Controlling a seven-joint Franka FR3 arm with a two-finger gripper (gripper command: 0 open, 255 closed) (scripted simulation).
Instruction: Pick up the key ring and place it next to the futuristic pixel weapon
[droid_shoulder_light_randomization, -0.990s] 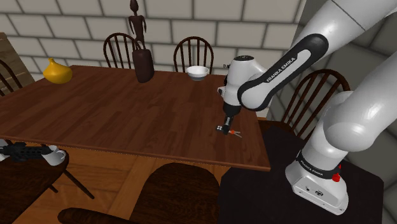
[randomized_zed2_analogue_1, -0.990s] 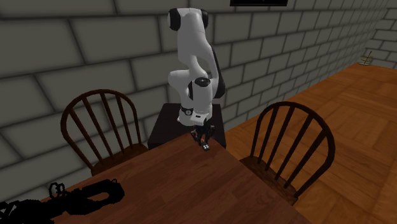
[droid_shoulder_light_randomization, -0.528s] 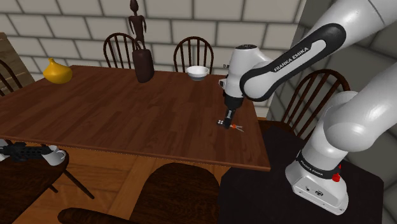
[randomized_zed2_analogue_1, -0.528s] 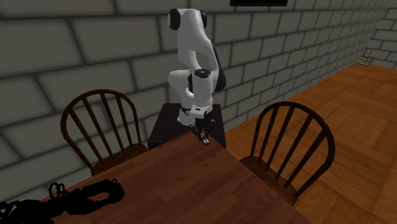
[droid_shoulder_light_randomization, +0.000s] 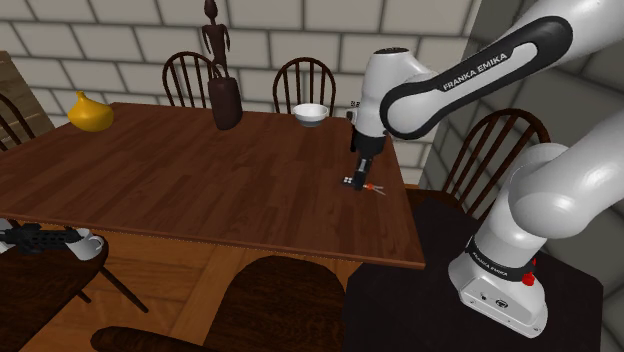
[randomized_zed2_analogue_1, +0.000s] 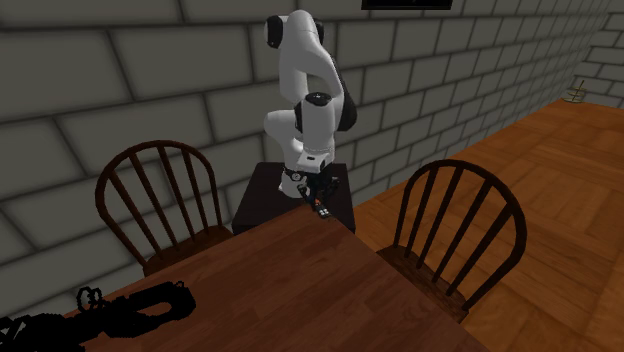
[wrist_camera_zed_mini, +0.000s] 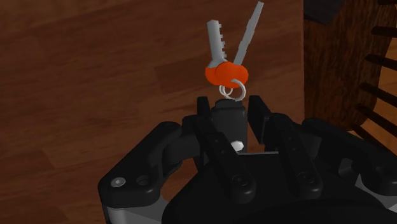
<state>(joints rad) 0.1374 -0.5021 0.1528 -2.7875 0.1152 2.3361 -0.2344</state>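
In the shoulder view, the white arm (droid_shoulder_light_randomization: 450, 85) reaches from its stand (droid_shoulder_light_randomization: 500, 290) over the brown wooden desk (droid_shoulder_light_randomization: 180, 180). The claw (droid_shoulder_light_randomization: 352, 181) points down close to the desk's edge on this view's right. The key ring (droid_shoulder_light_randomization: 373, 189) shows as a small orange and grey spot right at the claw's tip, very low over the wood. Whether it touches the desk cannot be told here. The black pixel weapon (droid_shoulder_light_randomization: 40, 238) lies behind the claw, at the desk's far right end in this view. A white bowl (droid_shoulder_light_randomization: 311, 113) stands at the far edge.

In the second exterior view, the claw hangs at the desk's far corner, just in front of the stand. The pixel weapon lies at this view's lower left, so only part of the desk's short end is between the two.

In the wrist view, the fingers (wrist_camera_zed_mini: 205, 113) are pressed on a black fob (wrist_camera_zed_mini: 230, 121) of the key ring. Past the fingertips a small metal loop (wrist_camera_zed_mini: 236, 89) carries two grey keys (wrist_camera_zed_mini: 217, 39) with orange heads, spread like a V over the wood.

The key ring is probably very light, but it is loose. The keys will likely swing on the loop, and the smooth metal may slip. The stiff fob seems the best place to hold it, as the claw does now. A slow carry and a low release beside the pixel weapon look safest.
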